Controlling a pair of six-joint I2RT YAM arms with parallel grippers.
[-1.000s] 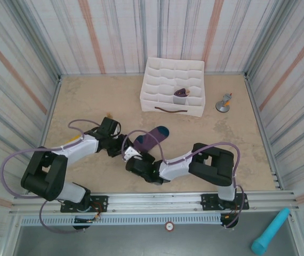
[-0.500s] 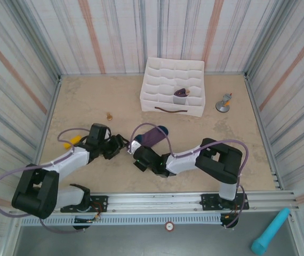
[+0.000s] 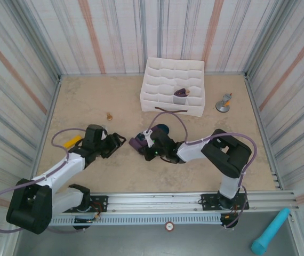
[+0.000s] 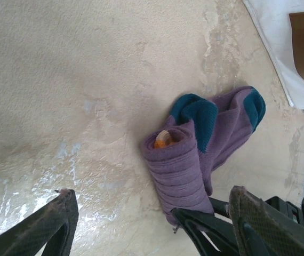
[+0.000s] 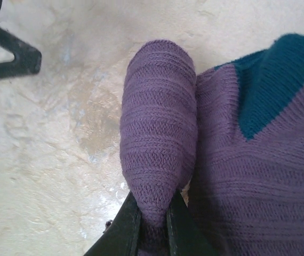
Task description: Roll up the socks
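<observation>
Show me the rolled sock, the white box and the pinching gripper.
rolled sock (image 4: 176,170): left wrist view, middle of roll.
white box (image 3: 192,110): top view, front wall.
right gripper (image 5: 152,205): right wrist view, between fingertips.

Your left arm (image 3: 61,168): low, stretched from near-edge base toward table (image 3: 88,101) middle. left gripper (image 3: 117,143) faces right, jaws wide apart. Your right arm (image 3: 216,152): elbow folded, forearm reaching left. right gripper (image 3: 143,143) pinched tight on rolled end of socks (image 5: 160,138). Grippers near each other, not touching.
</observation>
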